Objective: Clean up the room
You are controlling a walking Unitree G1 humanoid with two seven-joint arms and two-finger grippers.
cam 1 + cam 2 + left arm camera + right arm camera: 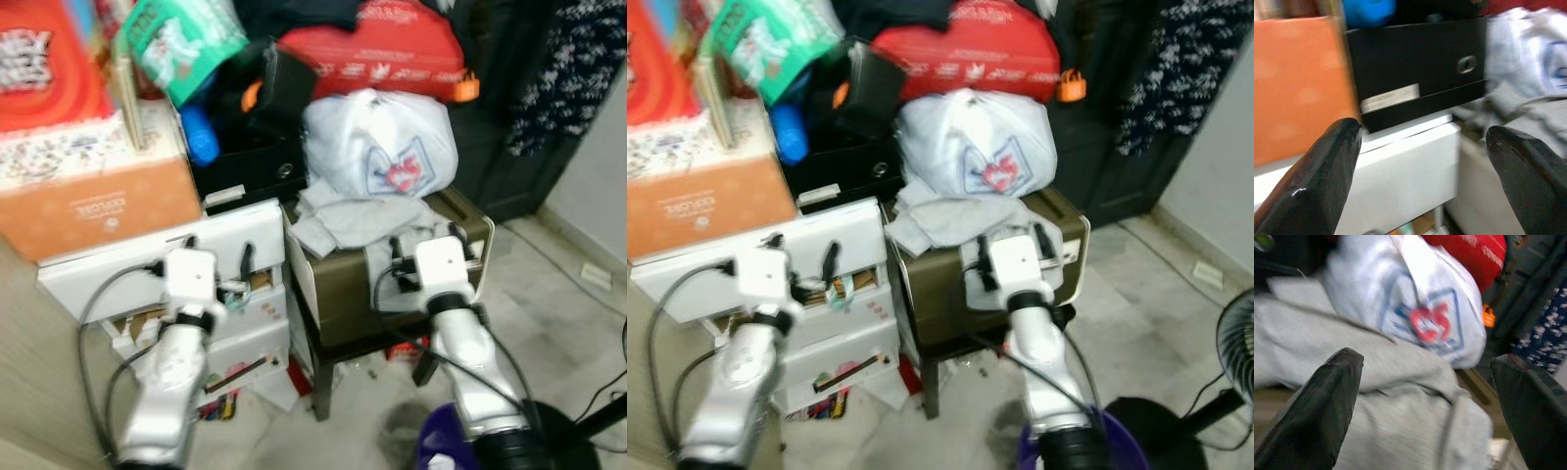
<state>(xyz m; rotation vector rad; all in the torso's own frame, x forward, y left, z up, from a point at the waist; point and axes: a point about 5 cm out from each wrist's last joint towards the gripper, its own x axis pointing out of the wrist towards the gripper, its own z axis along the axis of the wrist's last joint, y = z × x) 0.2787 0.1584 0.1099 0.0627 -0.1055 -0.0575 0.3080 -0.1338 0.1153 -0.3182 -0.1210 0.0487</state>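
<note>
A grey garment (353,220) lies crumpled on a brown side table (343,294), under a white plastic bag (380,147) with a blue and red logo. My right gripper (426,238) is open just in front of the garment (1400,382), not touching it; the right wrist view shows the bag (1415,298) behind. My left gripper (217,250) is open in front of a white drawer unit (147,264). In the left wrist view its open fingers (1327,161) frame a black box (1415,73) on top of that unit.
A red bag (377,49) tops the pile. An orange box (98,206) and a green packet (181,39) sit on the left. Small items litter the floor (220,401) below the drawers. A fan (1239,343) and a purple object (436,441) stand at the lower right.
</note>
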